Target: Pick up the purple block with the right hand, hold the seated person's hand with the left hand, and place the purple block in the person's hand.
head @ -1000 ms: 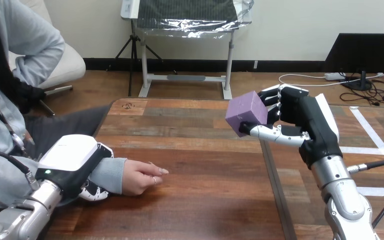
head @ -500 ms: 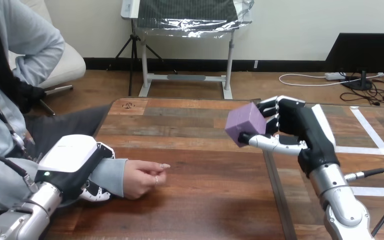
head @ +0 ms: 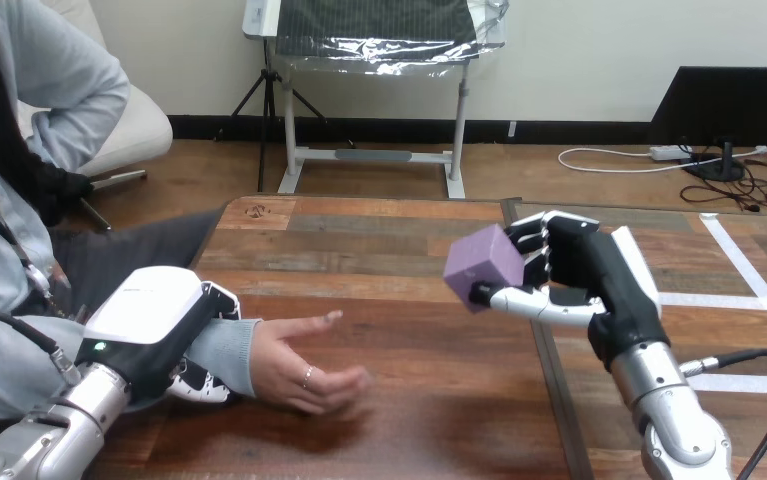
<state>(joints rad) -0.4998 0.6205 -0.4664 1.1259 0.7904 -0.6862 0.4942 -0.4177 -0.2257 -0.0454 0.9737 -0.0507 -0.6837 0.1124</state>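
Wooden worktop (head: 409, 420), dark planks. Right hand (head: 599, 265) has the purple block (head: 483, 266) lifted clear of it. Fingers (head: 531, 240) are curled on the block's far side and the thumb (head: 519, 300) is under its near lower edge, so it's a pinch on opposite faces. Block sticks out to the left past the fingertips, tilted on a corner, mostly free of the palm.

Handling, judging by looks: light, stiff, probably foam or plastic, matte faces, not fragile. Flat faces are the place to hold it; corners would let it roll. A pinch this shallow could let it twist if bumped.

Left hand (head: 149, 320) sits over the person's wrist (head: 221, 350), fingers (head: 197, 385) curled round beneath the sleeve, so it's closed on the wrist. Person's hand (head: 304, 365) pokes out just past those fingers, palm mostly down, loosely open, low over the worktop.

Block vs target: the person's hand is well to the left of the right fingers and lower. Next move, my guess: carry left and down, set a flat face in the palm once it's turned up, then release.
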